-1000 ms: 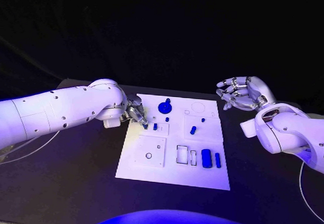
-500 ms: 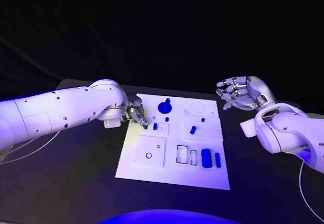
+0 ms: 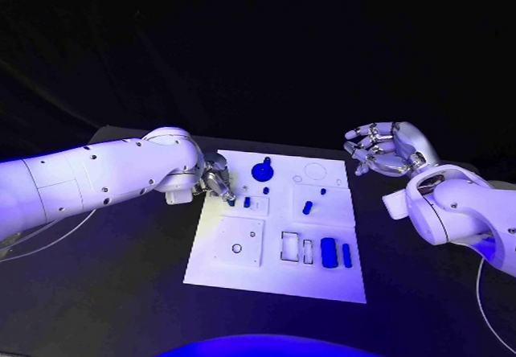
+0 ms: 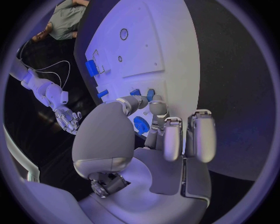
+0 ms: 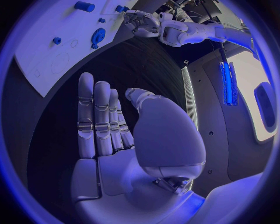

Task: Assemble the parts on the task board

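Head view: the white task board (image 3: 279,264) lies in the middle of the black table (image 3: 113,292). The left hand (image 3: 218,183) sits at the board's left edge, its fingertips down at a small blue part (image 3: 246,201); whether it grips that part cannot be told here. A round blue part (image 3: 262,171) lies near the far edge, a short blue peg (image 3: 308,206) mid-board, and two blue bars (image 3: 337,253) near the right edge. The right hand (image 3: 385,149) hovers off the board to the right, fingers partly curled, holding nothing. No writing is legible.

Left wrist view: the left hand (image 4: 160,130) reaches its fingertips onto the task board (image 4: 160,42), touching a small blue part (image 4: 142,94).

Right wrist view: the right hand (image 5: 125,140) is part open above the table, the task board (image 5: 44,42) beyond it.
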Robot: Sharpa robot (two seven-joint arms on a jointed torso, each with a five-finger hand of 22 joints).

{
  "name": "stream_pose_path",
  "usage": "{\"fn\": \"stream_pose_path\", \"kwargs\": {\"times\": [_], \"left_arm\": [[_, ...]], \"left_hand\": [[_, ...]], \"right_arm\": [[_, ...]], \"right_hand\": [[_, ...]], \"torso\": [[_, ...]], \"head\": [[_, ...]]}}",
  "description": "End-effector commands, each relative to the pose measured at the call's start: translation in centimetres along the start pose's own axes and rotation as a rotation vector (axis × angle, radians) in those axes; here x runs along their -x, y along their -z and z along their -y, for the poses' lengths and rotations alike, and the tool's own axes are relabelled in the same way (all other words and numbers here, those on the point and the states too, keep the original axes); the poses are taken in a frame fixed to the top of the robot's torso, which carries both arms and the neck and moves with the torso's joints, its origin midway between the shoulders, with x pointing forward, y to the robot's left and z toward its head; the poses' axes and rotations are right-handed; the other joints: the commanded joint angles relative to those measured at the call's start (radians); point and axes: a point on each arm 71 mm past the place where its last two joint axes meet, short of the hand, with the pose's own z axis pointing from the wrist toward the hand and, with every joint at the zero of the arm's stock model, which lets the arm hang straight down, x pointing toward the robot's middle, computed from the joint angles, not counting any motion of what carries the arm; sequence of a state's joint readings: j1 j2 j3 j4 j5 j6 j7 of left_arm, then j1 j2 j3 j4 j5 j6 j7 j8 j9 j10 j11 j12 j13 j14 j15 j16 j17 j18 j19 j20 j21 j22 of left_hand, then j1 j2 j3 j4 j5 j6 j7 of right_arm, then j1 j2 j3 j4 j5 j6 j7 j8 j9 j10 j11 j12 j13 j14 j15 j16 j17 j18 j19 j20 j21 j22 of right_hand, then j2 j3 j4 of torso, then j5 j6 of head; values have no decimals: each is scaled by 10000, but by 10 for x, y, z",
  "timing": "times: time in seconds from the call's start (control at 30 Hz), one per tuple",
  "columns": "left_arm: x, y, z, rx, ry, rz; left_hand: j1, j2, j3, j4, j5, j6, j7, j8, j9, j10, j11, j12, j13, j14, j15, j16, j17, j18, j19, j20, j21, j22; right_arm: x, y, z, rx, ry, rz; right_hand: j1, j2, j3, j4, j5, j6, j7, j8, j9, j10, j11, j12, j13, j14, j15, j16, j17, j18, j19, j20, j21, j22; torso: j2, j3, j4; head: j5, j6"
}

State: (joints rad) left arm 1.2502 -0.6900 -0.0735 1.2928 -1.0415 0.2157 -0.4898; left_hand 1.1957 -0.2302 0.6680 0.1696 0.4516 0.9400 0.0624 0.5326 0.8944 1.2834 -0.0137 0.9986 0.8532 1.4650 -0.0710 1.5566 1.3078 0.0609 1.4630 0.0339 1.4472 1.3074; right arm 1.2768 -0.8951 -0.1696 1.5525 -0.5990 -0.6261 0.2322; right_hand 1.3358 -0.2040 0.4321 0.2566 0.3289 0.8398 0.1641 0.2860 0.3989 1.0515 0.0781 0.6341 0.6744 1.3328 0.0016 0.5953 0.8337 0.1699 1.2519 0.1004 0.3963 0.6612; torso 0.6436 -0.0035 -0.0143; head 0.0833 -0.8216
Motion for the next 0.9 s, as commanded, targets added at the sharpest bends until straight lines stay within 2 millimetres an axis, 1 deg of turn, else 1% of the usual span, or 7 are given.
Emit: {"fn": "stream_pose_path", "kwargs": {"times": [0.03,0.3,0.47,0.53,0.7,0.9], "left_arm": [[-3,-1,2,-4,-219,-178],[-6,-2,5,-33,-292,-282],[-7,-3,7,-43,-323,-328],[-8,-4,7,-44,-332,-337],[-8,-4,8,-18,-355,-346],[-8,-5,8,25,-352,-287]], "left_hand": [[51,96,1669,-1584,34,46,9,44,8,26,-34,-10,-9,1012,-74,52,2472,-100,137,-65,24,320],[51,96,1669,-1584,34,46,9,44,8,26,-34,-10,-9,1012,-74,52,2472,-100,137,-65,24,320],[38,100,1677,-1587,38,50,8,34,11,41,-35,8,20,1014,-76,55,2478,-99,133,-70,20,316],[38,100,1677,-1587,38,50,8,34,11,41,-35,8,20,1014,-76,55,2478,-99,133,-70,20,316],[38,100,1677,-1587,38,50,8,34,11,41,-35,8,20,1014,-76,55,2478,-99,133,-70,20,316],[23,105,1675,-1578,38,54,8,31,13,55,-35,22,38,1014,-77,56,2480,-100,134,-72,21,319]], "right_arm": [[-1,0,-1,138,15,-52],[-1,0,-1,140,11,-61],[-1,0,-2,147,9,-65],[-1,0,-2,149,7,-68],[-1,0,-2,148,7,-65],[-1,1,-2,150,6,-60]], "right_hand": [[-72,10,24,-10,59,-64,16,59,-9,-78,-7,53,-9,54,-16,-30,9,119,85,4,-35,-8],[-72,10,24,-10,59,-64,16,59,-9,-78,-7,53,-9,54,-16,-30,9,119,85,4,-35,-8],[-72,10,24,-10,59,-64,16,59,-9,-78,-7,53,-9,54,-16,-30,9,119,85,4,-35,-8],[-72,10,24,-10,59,-64,16,59,-9,-78,-7,53,-9,54,-16,-30,9,119,85,4,-35,-8],[-72,10,24,-10,59,-64,16,59,-9,-78,-7,53,-9,54,-16,-30,9,119,85,4,-35,-8],[-72,10,24,-10,59,-64,16,59,-9,-78,-7,53,-9,54,-16,-30,9,119,85,4,-35,-8]], "torso": [[5,0,-6],[9,4,-16],[11,15,-12],[4,15,-11],[6,11,-18],[1,14,-3]], "head": [[6,-20],[-10,-62],[-24,-77],[-35,-98],[-55,-106],[-67,-118]]}}
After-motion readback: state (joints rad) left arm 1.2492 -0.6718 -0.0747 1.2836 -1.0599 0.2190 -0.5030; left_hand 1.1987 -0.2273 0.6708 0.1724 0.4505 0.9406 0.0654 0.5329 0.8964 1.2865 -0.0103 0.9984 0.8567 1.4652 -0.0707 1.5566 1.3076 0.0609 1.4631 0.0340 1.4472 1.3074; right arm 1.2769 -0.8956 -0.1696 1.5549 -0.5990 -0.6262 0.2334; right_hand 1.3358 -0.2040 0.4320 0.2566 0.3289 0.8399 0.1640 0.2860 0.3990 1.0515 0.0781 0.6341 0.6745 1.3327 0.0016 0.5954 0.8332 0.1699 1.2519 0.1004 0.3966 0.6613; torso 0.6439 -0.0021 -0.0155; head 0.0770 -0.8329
